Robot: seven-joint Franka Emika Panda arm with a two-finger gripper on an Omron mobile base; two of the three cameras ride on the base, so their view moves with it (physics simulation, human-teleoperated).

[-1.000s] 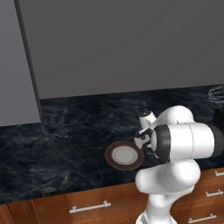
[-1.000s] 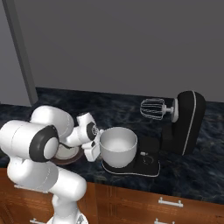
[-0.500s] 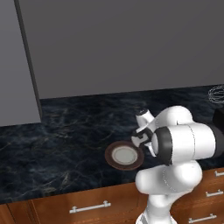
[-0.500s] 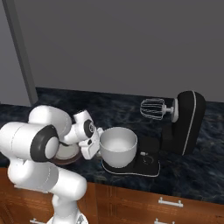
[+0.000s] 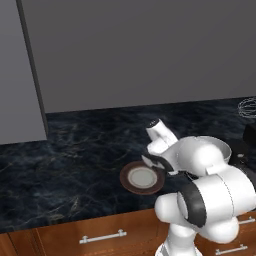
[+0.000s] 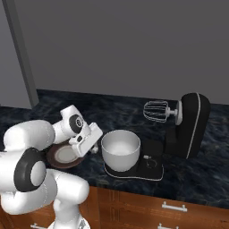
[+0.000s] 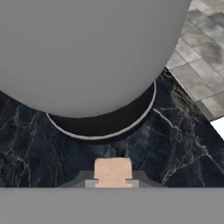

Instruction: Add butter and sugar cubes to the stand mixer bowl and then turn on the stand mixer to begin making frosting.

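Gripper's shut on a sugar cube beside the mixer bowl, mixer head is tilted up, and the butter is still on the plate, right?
Not quite: the plate looks bare in the left base view, with no butter on it. The rest holds. In the hand view the gripper is shut on a beige sugar cube close beside the stand mixer bowl, and the right base view shows the stand mixer head tilted up.

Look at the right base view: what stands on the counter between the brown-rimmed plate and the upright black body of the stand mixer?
In the right base view, the stand mixer bowl stands between the plate and the stand mixer body, seated on the mixer's flat base.
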